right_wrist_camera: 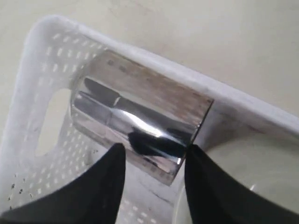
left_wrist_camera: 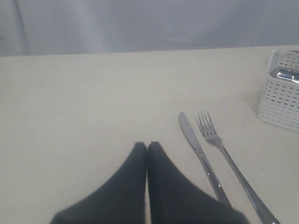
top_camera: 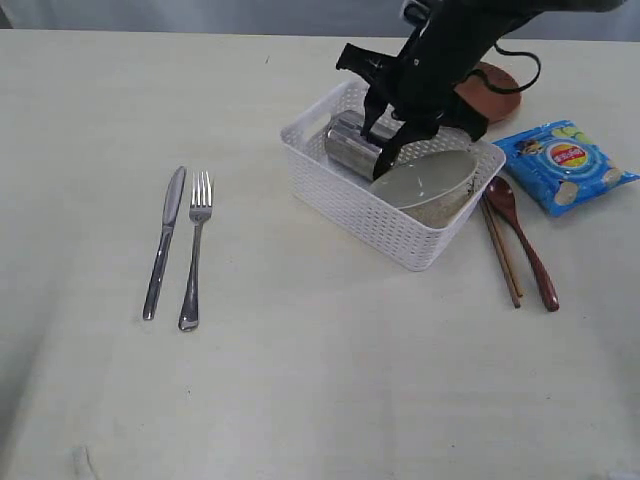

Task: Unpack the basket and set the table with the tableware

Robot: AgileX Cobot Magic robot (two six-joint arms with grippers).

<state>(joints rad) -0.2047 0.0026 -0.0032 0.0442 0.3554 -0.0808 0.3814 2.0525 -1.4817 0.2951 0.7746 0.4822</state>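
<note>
The white lattice basket [top_camera: 370, 215] stands right of centre on the cream table [top_camera: 300, 380]. Inside lie a steel mug [top_camera: 348, 146] on its side and a tilted pale bowl [top_camera: 432, 178]. My right gripper [top_camera: 380, 150] reaches down into the basket. In the right wrist view it [right_wrist_camera: 156, 151] is open, its fingertips [right_wrist_camera: 117, 156] straddling one end of the mug [right_wrist_camera: 140, 116], next to the bowl [right_wrist_camera: 261, 168]. A steel knife [top_camera: 165, 240] and fork [top_camera: 196, 250] lie side by side at the left. My left gripper [left_wrist_camera: 147, 145] hovers shut and empty well short of the knife [left_wrist_camera: 198, 149] and fork [left_wrist_camera: 224, 151].
The wooden chopsticks [top_camera: 501, 250] and reddish-brown spoon [top_camera: 527, 243] lie just right of the basket. A blue snack bag [top_camera: 566, 165] sits further right. The brown plate [top_camera: 492, 90] lies behind the basket, partly hidden by the right arm.
</note>
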